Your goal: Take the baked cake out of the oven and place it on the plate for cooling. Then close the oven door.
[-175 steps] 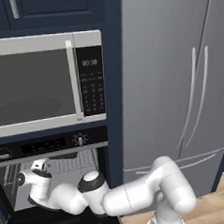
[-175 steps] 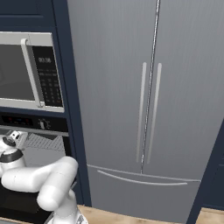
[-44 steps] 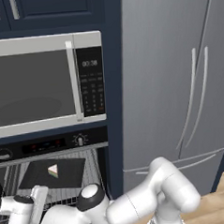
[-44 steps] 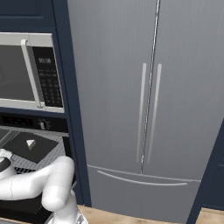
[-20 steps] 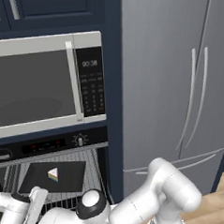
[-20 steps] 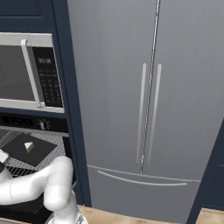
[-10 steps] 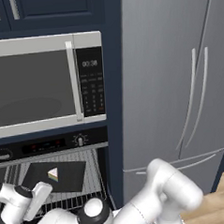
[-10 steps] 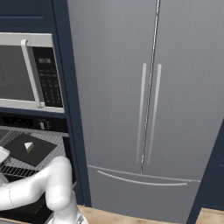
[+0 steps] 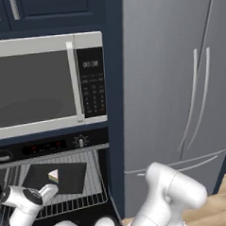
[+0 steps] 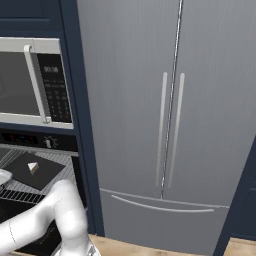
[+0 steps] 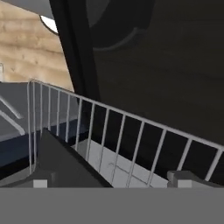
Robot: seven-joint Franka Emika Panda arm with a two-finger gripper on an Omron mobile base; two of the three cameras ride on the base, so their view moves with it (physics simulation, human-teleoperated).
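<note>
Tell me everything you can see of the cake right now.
The cake is a small wedge-shaped slice, pale cream with a thin pinkish and green edge. It sits upright near the middle of a flat dark tray, which rests on the wire rack pulled out of the open oven. From the right base view it looks the same. Nothing but the tray touches it.

Dark navy cabinetry [image 9: 115,110] is framing everything here, with upper cupboard doors [image 9: 47,7] sitting above a silver-framed microwave [image 9: 47,86] whose clock is glowing faintly. Just beside it, a tall grey French-door refrigerator [image 10: 170,125] is standing with two long vertical handles and a drawer below. Light wooden flooring [image 9: 224,198] is showing at the fridge's foot.
</note>
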